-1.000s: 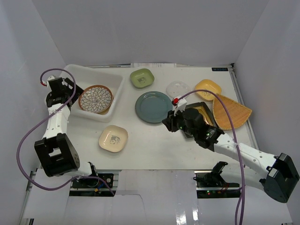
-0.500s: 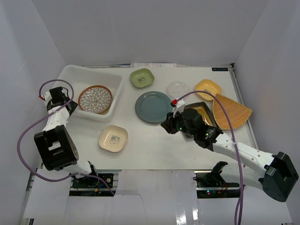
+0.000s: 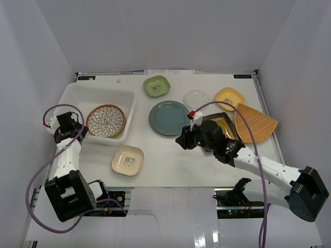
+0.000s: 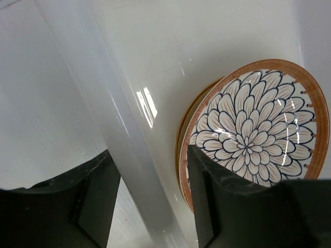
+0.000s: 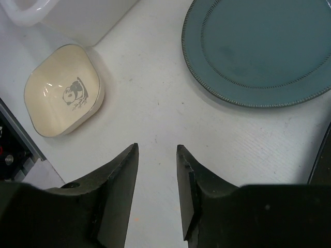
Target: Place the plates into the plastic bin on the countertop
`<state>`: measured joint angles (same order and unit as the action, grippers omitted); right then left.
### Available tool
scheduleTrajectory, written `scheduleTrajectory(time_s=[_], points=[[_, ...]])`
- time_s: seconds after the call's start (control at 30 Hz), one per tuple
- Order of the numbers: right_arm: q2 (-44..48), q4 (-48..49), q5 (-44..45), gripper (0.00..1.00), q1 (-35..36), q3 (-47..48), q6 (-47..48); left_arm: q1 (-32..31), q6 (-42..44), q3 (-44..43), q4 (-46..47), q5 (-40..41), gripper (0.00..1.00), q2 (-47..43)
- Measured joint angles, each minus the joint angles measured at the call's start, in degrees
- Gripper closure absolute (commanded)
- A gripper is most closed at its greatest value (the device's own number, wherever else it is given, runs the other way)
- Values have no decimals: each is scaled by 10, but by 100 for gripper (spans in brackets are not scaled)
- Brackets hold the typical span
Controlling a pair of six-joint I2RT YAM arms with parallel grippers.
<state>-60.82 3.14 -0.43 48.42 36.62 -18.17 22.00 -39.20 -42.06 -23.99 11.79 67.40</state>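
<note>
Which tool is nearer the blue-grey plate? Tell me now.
Right. The right tool hangs just off the blue-grey plate's near rim, jaws apart and empty. The left tool is far off, straddling the plastic bin's near wall.

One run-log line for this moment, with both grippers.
left gripper: open, astride plastic bin wall; right gripper: open, empty; floral plate: in bin

No lettering can be read anywhere. On the countertop [image 3: 170, 155] a dark label [image 3: 243, 76] at upper right — and another [image 3: 86, 78] at upper left — carry print too small to make out.
</note>
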Motion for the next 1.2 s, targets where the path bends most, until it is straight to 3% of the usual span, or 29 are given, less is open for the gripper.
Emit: scheduleTrajectory(time_s=[0.03, 0.1, 0.43, 0.53, 0.67, 0.73, 0.93, 1.1, 1.2], points=[[-2, 0, 0, 53, 0, 0, -3, 0, 3, 5, -6, -3, 13, -14], [-6, 0, 0, 44, 0, 0, -9, -1, 12, 5, -10, -7, 2, -30], [-17, 8, 25, 37, -42, -15, -62, -21, 30, -35, -30, -119, 2, -90], [27, 15, 30, 37, -112, -63, -104, -62, 30, -42, -11, -179, 3, -129], [129, -2, 49, 28, -197, -132, -153, -150, 24, -40, 66, -296, 3, -190], [189, -21, 61, 26, -235, -161, -179, -189, 35, -44, 76, -315, 3, -221], [287, -79, 76, 25, -320, -223, -235, -286, 73, -73, 7, -221, 2, -267], [262, -105, 73, 23, -367, -235, -256, -329, 88, -70, -31, -134, 2, -287], [238, -107, 74, 15, -376, -235, -268, -338, 93, -48, -23, -73, 2, -291]])
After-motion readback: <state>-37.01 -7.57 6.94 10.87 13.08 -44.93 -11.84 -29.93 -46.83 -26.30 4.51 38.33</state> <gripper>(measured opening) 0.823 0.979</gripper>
